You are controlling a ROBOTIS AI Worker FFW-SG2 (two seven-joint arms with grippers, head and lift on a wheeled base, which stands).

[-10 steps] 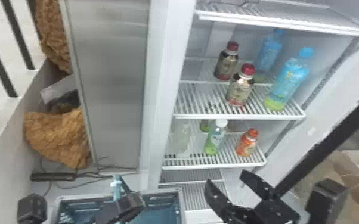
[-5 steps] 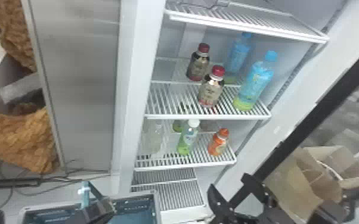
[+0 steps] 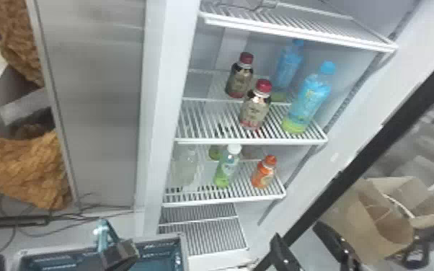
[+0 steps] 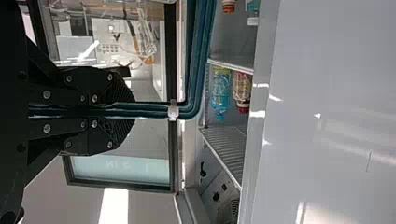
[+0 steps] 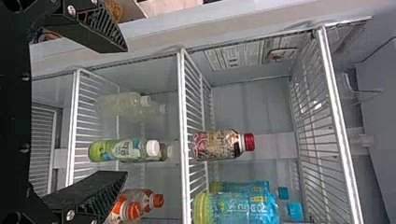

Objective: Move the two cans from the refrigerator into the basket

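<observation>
- Front can: bottle-shaped, red cap, upright on middle shelf, near its front edge. Taking this type as the task's "cans".
- Rear can: same type, upright, farther back on middle shelf and a bit to the left of the front one.
- Handling (judged): stiff, probably full, so fairly heavy for its size; may be slick if cold and damp. Not fragile, but could tip on the wire bars. Take it round the labelled body, below the shoulder; skip the cap and narrow neck. Lift straight up before pulling out.
- Front blue bottle: on middle shelf, right of front can, near it. Could get knocked by a wide grasp.
- Right tool: spread wide, nothing in it; in head view, lower than middle shelf and off to its right. Likely needs to rise and line up with front can.
- Green bottle and orange bottle: under middle shelf, one level down. Not targets.
- Basket: lower than middle shelf, off to its left. No can seen in the visible part.
- Left tool: narrow, clamped on basket's handle; lower than middle shelf, to its left. Should hold steady for the drop.
</observation>
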